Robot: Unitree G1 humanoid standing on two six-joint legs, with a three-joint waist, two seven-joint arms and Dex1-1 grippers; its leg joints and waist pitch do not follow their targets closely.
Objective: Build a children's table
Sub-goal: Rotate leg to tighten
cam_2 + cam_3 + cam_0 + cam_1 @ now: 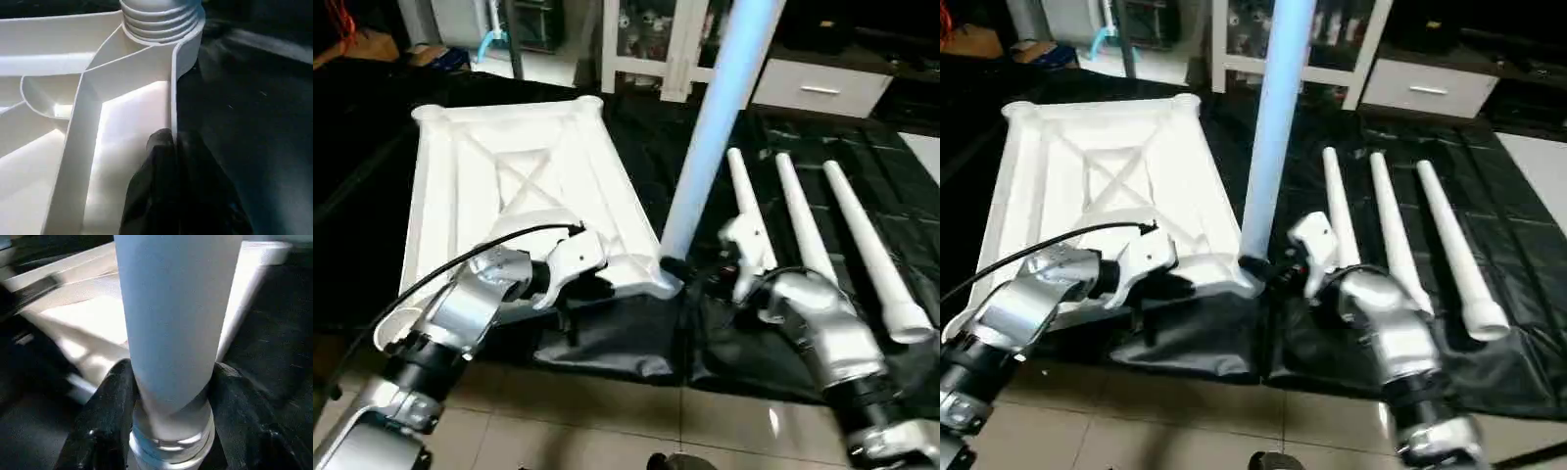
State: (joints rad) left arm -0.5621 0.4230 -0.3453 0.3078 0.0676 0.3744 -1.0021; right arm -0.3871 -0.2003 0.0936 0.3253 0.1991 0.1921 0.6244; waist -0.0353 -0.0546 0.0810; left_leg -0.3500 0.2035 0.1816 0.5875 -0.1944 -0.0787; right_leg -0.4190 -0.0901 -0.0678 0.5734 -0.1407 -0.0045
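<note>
The children's table top (509,166) lies upside down on a black cloth, its X-ribs facing up. One white leg (715,127) stands upright in the near right corner socket (666,279). My right gripper (171,396) is at the foot of that leg, one black finger (110,411) pressed against each side just above the thread. My left gripper (173,147) pinches the top's near rim wall (171,93), a short way left of that corner. Three more legs (803,215) lie side by side on the cloth to the right.
The black cloth (636,343) ends near me at a tiled floor (607,421). A white glass-door cabinet (656,39) and a white drawer unit (822,88) stand behind the work. A black cable (460,259) runs along my left forearm.
</note>
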